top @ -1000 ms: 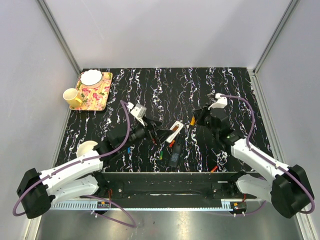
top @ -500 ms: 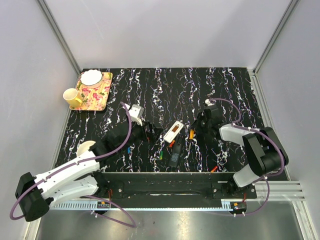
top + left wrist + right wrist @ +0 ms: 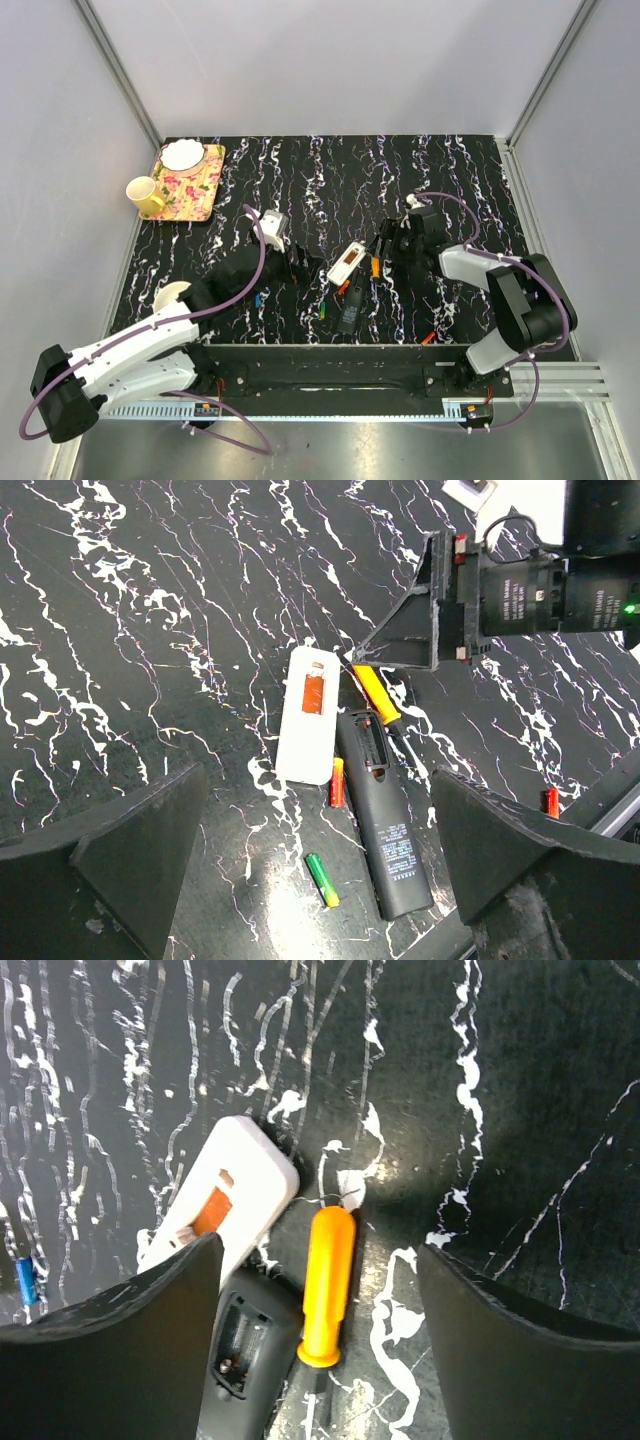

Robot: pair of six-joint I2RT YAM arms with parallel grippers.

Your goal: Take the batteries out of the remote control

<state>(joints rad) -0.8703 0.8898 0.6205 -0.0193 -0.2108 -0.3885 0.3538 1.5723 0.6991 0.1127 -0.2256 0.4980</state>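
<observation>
In the top view, the white remote (image 3: 347, 262) and the black remote (image 3: 350, 311) lie on the counter (image 3: 450, 175) between the two arms, where both arms can reach them. The left pincer (image 3: 297, 263) hangs wide open just to their left. The right pincer (image 3: 388, 240) is wide open too, over an orange tool (image 3: 375, 266) beside the white remote. A blue battery (image 3: 259, 298), a green battery (image 3: 325, 310) and a red battery (image 3: 428, 338) lie loose near the front edge.

In the left wrist view, the white remote lies with its lid off, and one orange cell (image 3: 314, 692) sits inside. The black remote's slot looks empty. A loose battery (image 3: 337, 782) lies just beside both remotes.

In the right wrist view, the open fingers (image 3: 120, 1330) stand on each side of the tool. I think this pincer has just put the tool down and let go of it.
</observation>
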